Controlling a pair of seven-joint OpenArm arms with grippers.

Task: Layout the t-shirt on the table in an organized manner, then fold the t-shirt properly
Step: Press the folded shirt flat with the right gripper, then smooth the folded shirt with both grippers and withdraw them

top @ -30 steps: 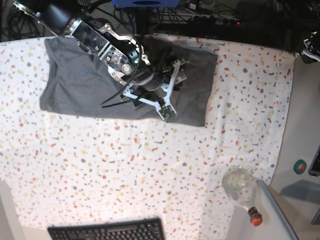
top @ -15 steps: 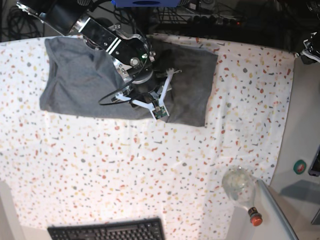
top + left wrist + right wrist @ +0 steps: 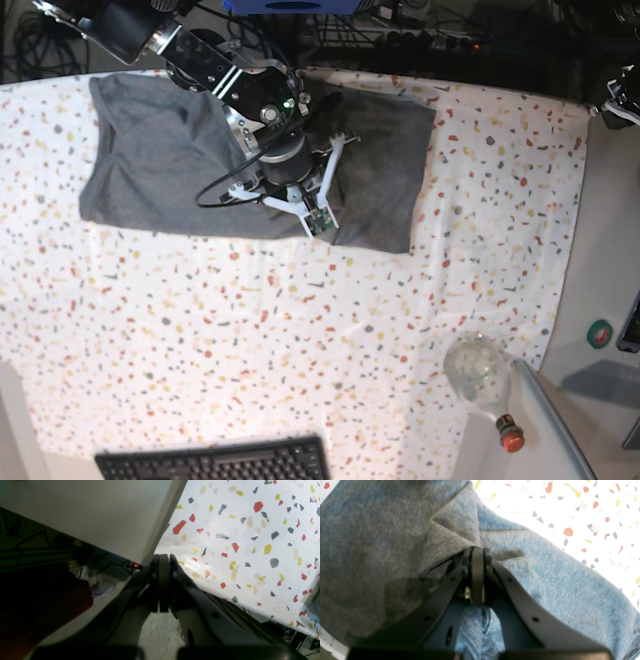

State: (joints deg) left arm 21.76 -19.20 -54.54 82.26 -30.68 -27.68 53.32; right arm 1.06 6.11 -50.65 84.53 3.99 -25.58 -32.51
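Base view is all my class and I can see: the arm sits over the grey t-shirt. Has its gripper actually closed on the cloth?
Observer: Yes. In the right wrist view the right gripper is shut, pinching a raised fold of the t-shirt.
Operator: And the other gripper?
Observer: The left gripper is shut on nothing.
Operator: Where is it?
Observer: At the table's far right edge, above the table top.
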